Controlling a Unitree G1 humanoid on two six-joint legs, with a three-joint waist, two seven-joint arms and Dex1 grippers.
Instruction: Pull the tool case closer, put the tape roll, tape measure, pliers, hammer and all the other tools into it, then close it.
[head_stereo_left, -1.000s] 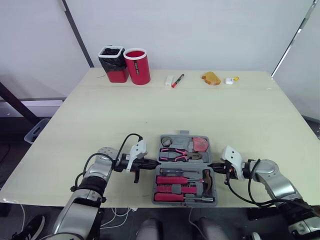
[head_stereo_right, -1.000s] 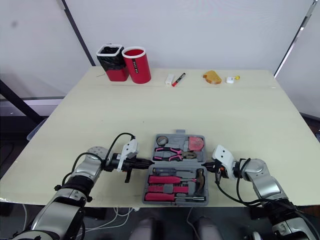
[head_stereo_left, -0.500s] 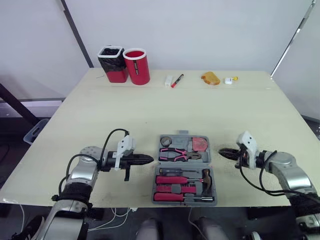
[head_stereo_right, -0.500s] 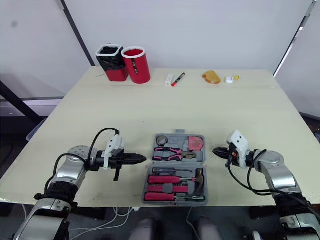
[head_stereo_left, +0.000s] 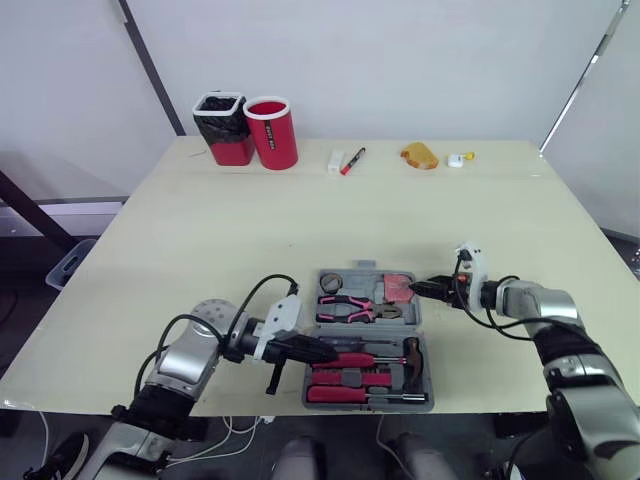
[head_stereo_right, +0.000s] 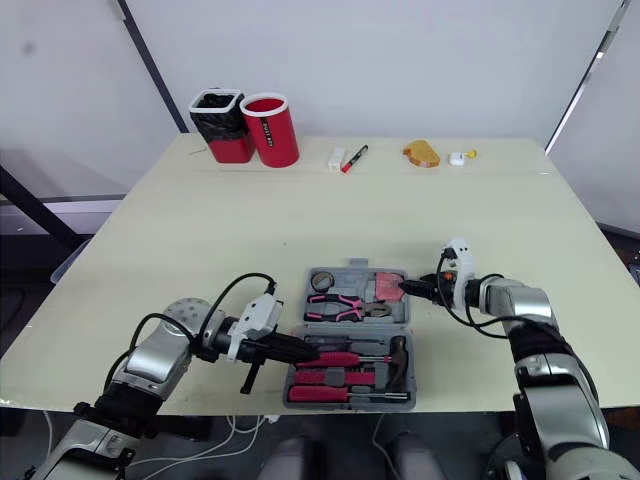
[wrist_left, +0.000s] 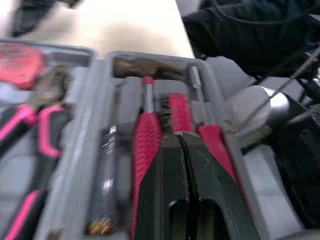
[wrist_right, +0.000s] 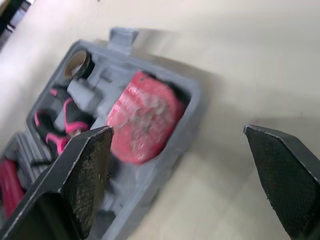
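The left gripper (head_stereo_left: 327, 350) has slid over the tool case's (wrist_right: 194, 105) near half, jaws shut, while the right gripper (head_stereo_left: 418, 288), jaws wide, reached its far right corner. The case holds the tape roll (head_stereo_left: 332, 283), pliers (head_stereo_left: 350, 308), tape measure (head_stereo_left: 401, 288) and hammer (head_stereo_left: 414, 360), at the table's (head_stereo_left: 350, 220) near edge.

The gray tool case (head_stereo_left: 368, 328) is lying open near the tabletop's (head_stereo_left: 300, 220) front edge, holding the tape roll (head_stereo_left: 333, 281), red tape measure (head_stereo_left: 400, 288), pink-handled pliers (head_stereo_left: 350, 308), hammer (head_stereo_left: 413, 358) and red screwdrivers (head_stereo_left: 345, 360).
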